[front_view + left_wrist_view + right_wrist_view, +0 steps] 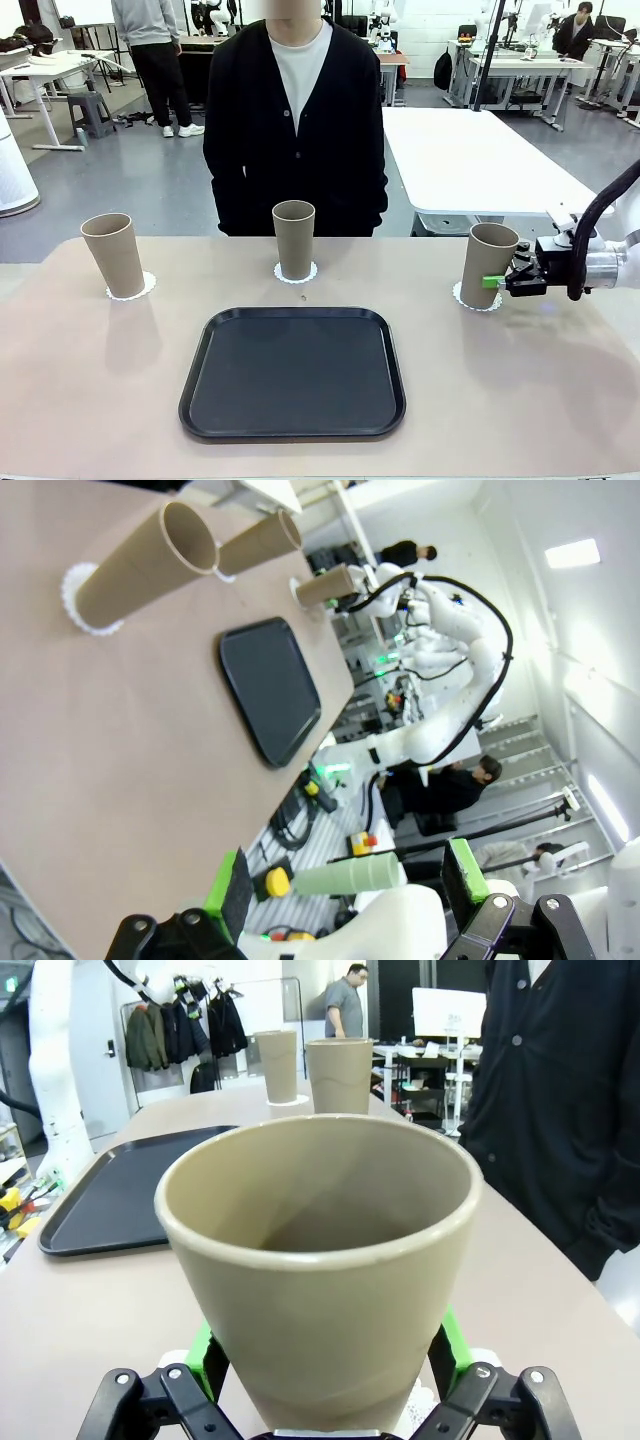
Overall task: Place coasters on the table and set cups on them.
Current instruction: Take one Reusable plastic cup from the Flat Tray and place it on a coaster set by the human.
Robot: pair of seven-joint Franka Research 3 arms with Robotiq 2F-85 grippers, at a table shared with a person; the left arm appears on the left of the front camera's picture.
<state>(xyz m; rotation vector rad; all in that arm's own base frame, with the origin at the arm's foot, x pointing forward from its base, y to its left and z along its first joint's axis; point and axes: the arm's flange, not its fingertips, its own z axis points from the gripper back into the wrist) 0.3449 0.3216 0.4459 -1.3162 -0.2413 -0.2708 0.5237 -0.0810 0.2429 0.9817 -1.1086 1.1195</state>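
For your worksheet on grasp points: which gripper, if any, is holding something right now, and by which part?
The right gripper is closed on the right-hand cup, gripping its lower body just above the coaster. The left gripper is open and holds nothing.

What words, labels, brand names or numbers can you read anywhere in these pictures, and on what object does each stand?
None can be read.
The cups, coasters, black tray and table are plain.
The right gripper carries no readable marking.
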